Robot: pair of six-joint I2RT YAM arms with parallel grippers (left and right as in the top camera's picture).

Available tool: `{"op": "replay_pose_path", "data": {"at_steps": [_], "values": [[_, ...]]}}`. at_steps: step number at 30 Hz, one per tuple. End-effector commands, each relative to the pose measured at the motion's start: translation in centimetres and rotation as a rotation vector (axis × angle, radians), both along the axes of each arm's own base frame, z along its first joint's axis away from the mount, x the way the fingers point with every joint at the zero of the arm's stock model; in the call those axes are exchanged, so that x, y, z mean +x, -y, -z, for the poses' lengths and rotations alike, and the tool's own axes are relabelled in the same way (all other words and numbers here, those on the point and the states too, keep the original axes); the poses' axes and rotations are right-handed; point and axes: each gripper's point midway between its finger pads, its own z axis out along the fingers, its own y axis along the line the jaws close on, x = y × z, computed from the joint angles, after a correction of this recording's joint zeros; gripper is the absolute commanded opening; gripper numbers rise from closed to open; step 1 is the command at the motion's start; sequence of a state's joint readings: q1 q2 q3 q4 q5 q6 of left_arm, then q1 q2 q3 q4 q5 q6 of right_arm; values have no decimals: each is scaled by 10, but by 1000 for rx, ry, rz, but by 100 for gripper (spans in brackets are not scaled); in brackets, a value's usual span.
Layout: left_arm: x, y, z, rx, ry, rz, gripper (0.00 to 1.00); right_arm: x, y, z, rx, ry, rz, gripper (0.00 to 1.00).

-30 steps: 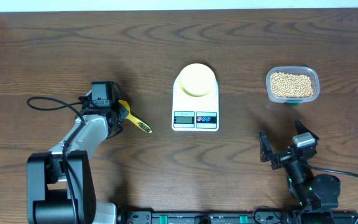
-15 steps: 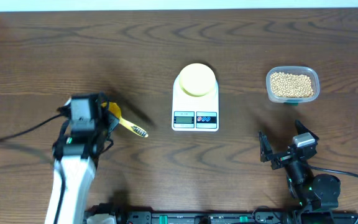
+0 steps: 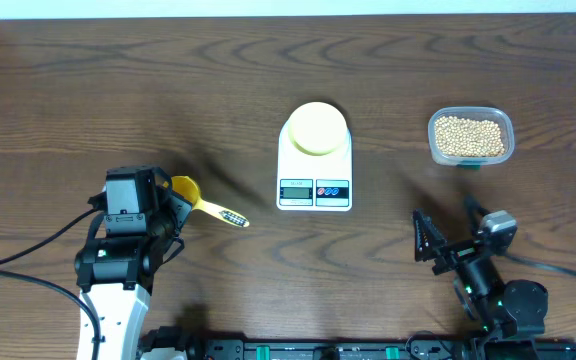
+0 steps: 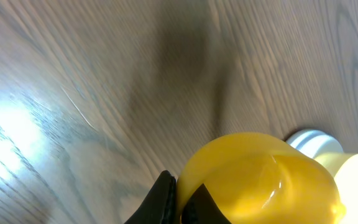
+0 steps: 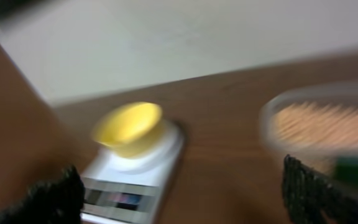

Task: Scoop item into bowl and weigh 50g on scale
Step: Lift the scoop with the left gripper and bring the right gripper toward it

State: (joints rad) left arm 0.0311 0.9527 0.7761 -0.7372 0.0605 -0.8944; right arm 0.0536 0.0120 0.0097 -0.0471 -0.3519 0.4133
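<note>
Grip comes first: the left gripper (image 3: pixel 171 200) is clamped tight on the yellow scoop (image 3: pixel 196 194). In the left wrist view the cup sits right at the jaws, and from above the handle pokes out away from them on the scale's side. The scoop is lifted clear of the table (image 3: pixel 68 80). The cup looks empty, so the step in hand seems to be holding the bare scoop up for the right gripper to take, with no scooping begun.

Off to the right of these jaws stands the scale (image 3: pixel 314 172), with the pale bowl (image 3: pixel 315 128) on its platform; the bowl appears empty. Well beyond that, farthest from the left jaws, the clear tub (image 3: pixel 511 135) holds the beans (image 3: pixel 468 138).

The right gripper (image 3: pixel 448 235) has its jaws spread wide around nothing. The tub lies just ahead of them, with the scale and bowl ahead and to their left.

The next move likely has the right gripper come over to take the scoop's handle. The cup's mouth would have to turn to dig into the beans, and the scoop should not clip the bowl on the way.
</note>
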Motion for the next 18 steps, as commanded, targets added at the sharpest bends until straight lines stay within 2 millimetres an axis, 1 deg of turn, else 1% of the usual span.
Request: {"op": "replay_pose_path", "data": {"at_steps": [1, 3, 6, 9, 11, 13, 15, 18], "values": [[-1, 12, -1, -69, -4, 30, 7, -22, -37, 0, 503, -288, -221, 99], [-3, 13, 0, -75, -15, 33, 7, -35, -52, -1, 587, -384, -326, 99], [-9, 14, 3, -78, -41, 33, 7, -40, -57, -1, 617, -421, -363, 99], [-8, 18, 2, -100, -36, 47, 7, -41, -58, -1, 623, -426, -366, 99], [-8, 24, 2, -127, -33, 64, 7, -39, -56, -1, 597, -403, -358, 99], [-7, 28, 1, -148, -30, 77, 7, -39, -56, -1, 511, -343, -366, 99], [-7, 30, 0, -159, -30, 84, 7, -40, -57, 0, 461, -315, -378, 99], [-8, 32, 0, -165, -31, 88, 7, -40, -57, 0, 452, -308, -378, 99]]}}
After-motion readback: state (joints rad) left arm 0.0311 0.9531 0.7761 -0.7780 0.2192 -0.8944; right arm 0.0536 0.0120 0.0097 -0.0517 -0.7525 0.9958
